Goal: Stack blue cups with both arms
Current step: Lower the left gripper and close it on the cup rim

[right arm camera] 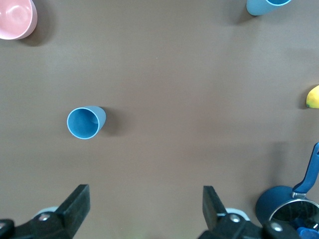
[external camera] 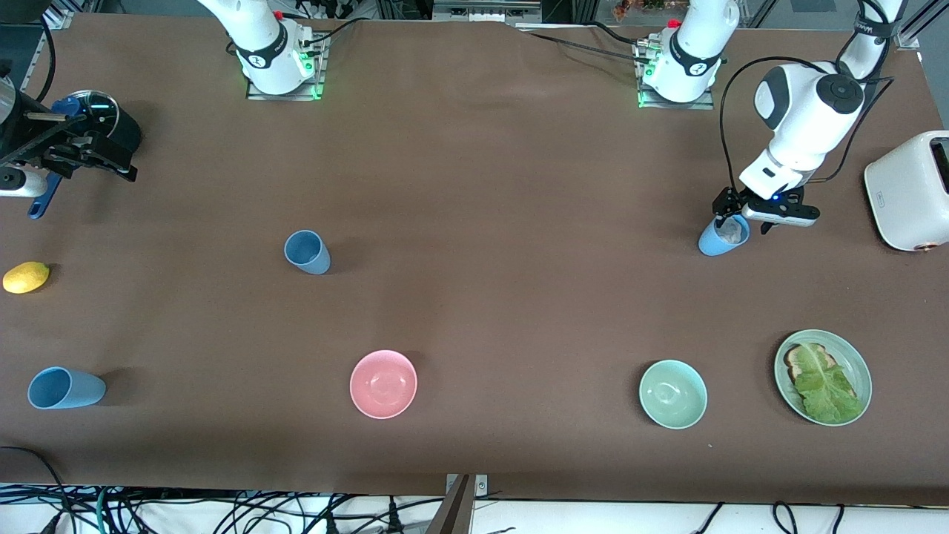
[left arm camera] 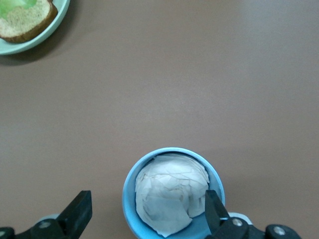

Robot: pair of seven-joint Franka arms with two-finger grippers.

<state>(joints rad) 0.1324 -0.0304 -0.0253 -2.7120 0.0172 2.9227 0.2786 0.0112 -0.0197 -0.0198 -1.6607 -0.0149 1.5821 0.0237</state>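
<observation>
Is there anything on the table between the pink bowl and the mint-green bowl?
No. In the front view only bare brown tabletop lies between the round pink bowl and the mint-green bowl.

Blue cups: three — one light blue with crumpled paper inside (external camera: 723, 237), one duskier blue (external camera: 307, 252), one light blue (external camera: 65, 388).
Bowls: two — one pink (external camera: 383, 383), one mint-green (external camera: 672, 394).
Plates: one, pale green (external camera: 858, 363), carrying one slice of toast (external camera: 799, 359) and one lettuce leaf (external camera: 829, 386).
Lemons: one (external camera: 26, 277).
Dark blue lidded saucepans: one (external camera: 93, 119).
White toasters: one (external camera: 908, 190).
Robot arms: two, each with one black gripper — left (external camera: 747, 213), right (right arm camera: 145, 211).
</observation>
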